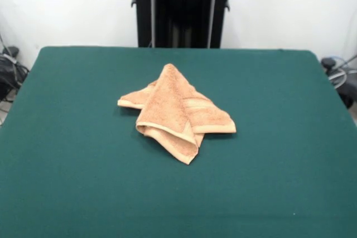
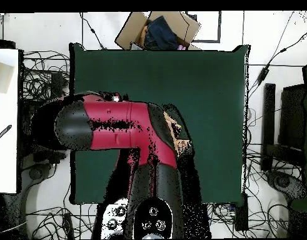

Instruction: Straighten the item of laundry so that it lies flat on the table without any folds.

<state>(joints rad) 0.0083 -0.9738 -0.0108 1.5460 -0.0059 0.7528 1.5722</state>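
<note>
Currently, end effector: hidden from overhead, fingertips just showing at the top right of the front view; open.
Arm (image 2: 118, 125): from overhead it spans the bench, covering most of the towel.
Towel (image 1: 175, 112): crumpled mid-bench, folded over itself into a peak, one corner pointing to the near edge.
Bench (image 1: 67, 165): green top, plenty of room around the towel.
Risk: pinching several stacked layers together would probably drag the whole heap instead of opening the fold.

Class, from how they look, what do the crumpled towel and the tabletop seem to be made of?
Towel: likely cotton terry; matte, nubby orange-tan pile, with flat hemmed borders and a woven band. Table: seemingly a felt-like cloth top; even dark green, matte, no shine.
</note>
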